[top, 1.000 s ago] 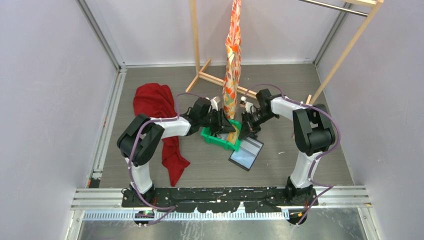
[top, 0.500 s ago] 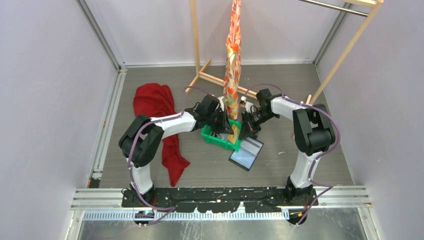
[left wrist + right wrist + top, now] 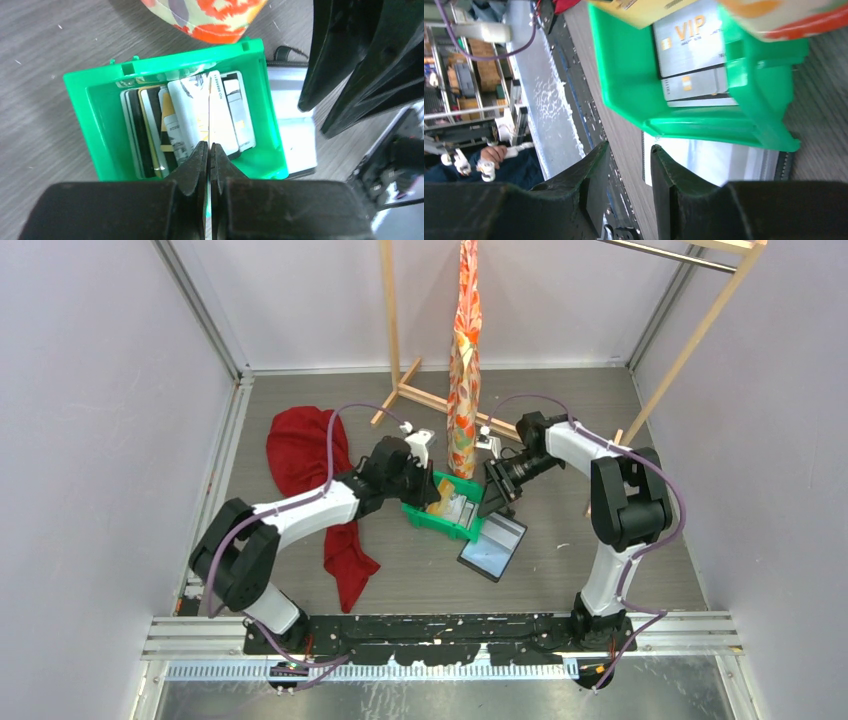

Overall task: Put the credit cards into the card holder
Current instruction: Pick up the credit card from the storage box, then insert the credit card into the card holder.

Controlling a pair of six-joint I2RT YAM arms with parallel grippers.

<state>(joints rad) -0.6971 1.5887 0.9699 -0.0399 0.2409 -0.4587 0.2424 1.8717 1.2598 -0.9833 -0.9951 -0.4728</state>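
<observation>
Several credit cards (image 3: pixel 182 117) lie stacked in the green tray (image 3: pixel 100 85), and the right wrist view shows a grey VIP one (image 3: pixel 689 40) among them. My left gripper (image 3: pixel 428 497) hovers over the tray (image 3: pixel 437 521), shut on an orange-yellow credit card (image 3: pixel 639 10) that appears edge-on (image 3: pixel 209 110) in its own view. To the tray's right, my right gripper (image 3: pixel 497 497) is open with nothing between its fingers. The card holder (image 3: pixel 493 548) lies unfolded on the table just to the front right of the tray, pale lining up (image 3: pixel 704 160).
A red cloth (image 3: pixel 310 455) lies under the left arm. An orange patterned fabric (image 3: pixel 465 350) hangs from a wooden rack (image 3: pixel 395 340) behind the tray. The rack's other side stands near the right wall.
The left gripper closed on the orange-yellow card and drew back to the left with it. The right gripper opened and let that card go.
</observation>
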